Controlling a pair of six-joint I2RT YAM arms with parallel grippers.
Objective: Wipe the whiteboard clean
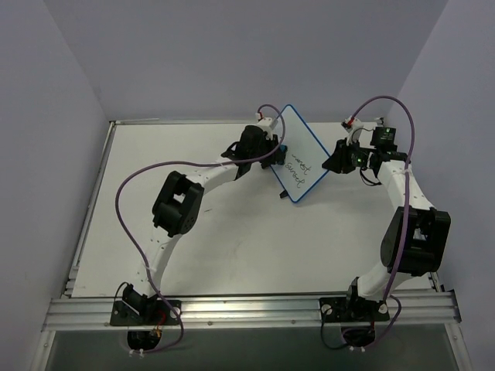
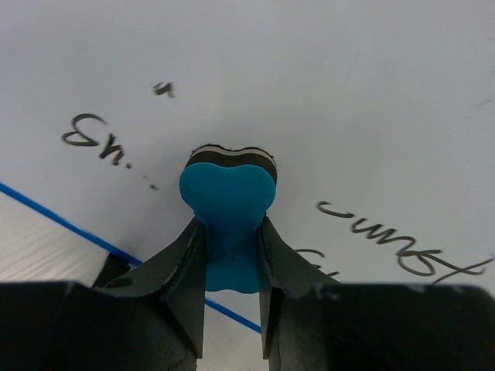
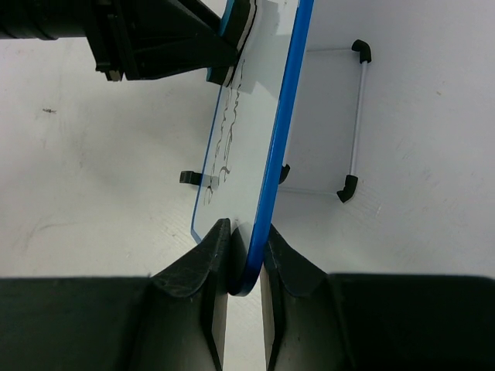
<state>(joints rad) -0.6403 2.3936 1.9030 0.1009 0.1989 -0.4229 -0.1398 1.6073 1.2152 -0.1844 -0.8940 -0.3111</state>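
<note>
The whiteboard (image 1: 300, 153), white with a blue frame, stands tilted at the back middle of the table with black handwriting on it. My left gripper (image 1: 271, 151) is shut on the blue bone-shaped eraser (image 2: 227, 202) and presses its felt end against the board's face (image 2: 309, 93), between the written words. My right gripper (image 1: 334, 164) is shut on the board's blue edge (image 3: 267, 201). In the right wrist view the board is edge-on, with writing on its left face and the left gripper's fingers (image 3: 166, 39) touching it at the top.
The board's wire stand with black feet (image 3: 352, 116) shows behind it in the right wrist view. The table's metal rail (image 1: 247, 309) runs along the near edge. Purple cables arc over both arms. Grey walls close in on both sides.
</note>
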